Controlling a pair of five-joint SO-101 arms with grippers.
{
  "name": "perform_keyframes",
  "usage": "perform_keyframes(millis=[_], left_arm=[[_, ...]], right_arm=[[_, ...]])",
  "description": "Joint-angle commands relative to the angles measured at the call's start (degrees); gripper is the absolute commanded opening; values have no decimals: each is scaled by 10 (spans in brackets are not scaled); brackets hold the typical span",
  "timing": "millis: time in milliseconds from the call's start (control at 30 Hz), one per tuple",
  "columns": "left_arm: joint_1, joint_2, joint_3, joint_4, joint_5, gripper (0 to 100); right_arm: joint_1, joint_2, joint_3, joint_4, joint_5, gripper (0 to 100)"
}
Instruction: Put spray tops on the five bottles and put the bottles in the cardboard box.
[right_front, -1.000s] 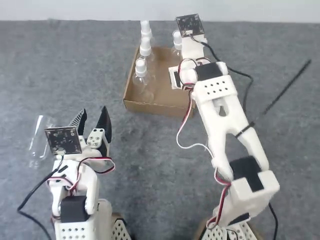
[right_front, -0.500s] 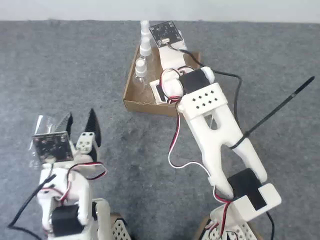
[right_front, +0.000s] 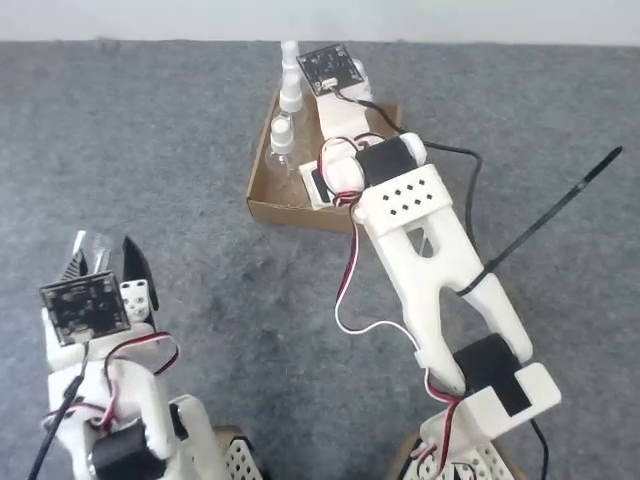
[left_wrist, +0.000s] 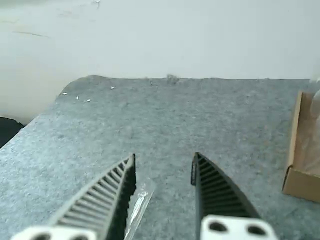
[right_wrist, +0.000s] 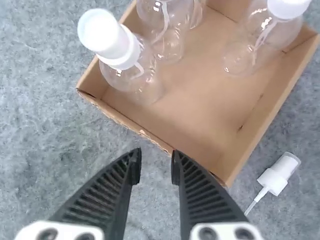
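Bottle (right_front: 92, 242) now between spread left jaws; right jaws slightly parted above box (right_wrist: 200, 125).

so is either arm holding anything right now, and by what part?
Nothing is held. The left jaws are open above the lying bottle, not closed on it. The right jaws are empty and slightly apart, above the box wall.
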Motion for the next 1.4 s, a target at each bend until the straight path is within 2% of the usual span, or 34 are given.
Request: perform_keyframes(millis=[0,133,400,667,1200,1367], left_arm=[[-4,-4,-44,22,-11,166],[-4,28,-71,34,-11,166],[-5,253,-155,34,-36,171],[-113,392,-218,32,-53,300],[-207,755,-366,33,-221,305],[-220,865,-430,36,-246,305]], right_arm=[[-7,-8,-30,-10,5,70],[-7,-8,-30,-10,5,70],[-7,-7,-30,-10,5,70],[-7,-7,-30,-10,5,70],[-7,-7,-28,-10,5,70],[-9,-7,9,-56,5,70]])
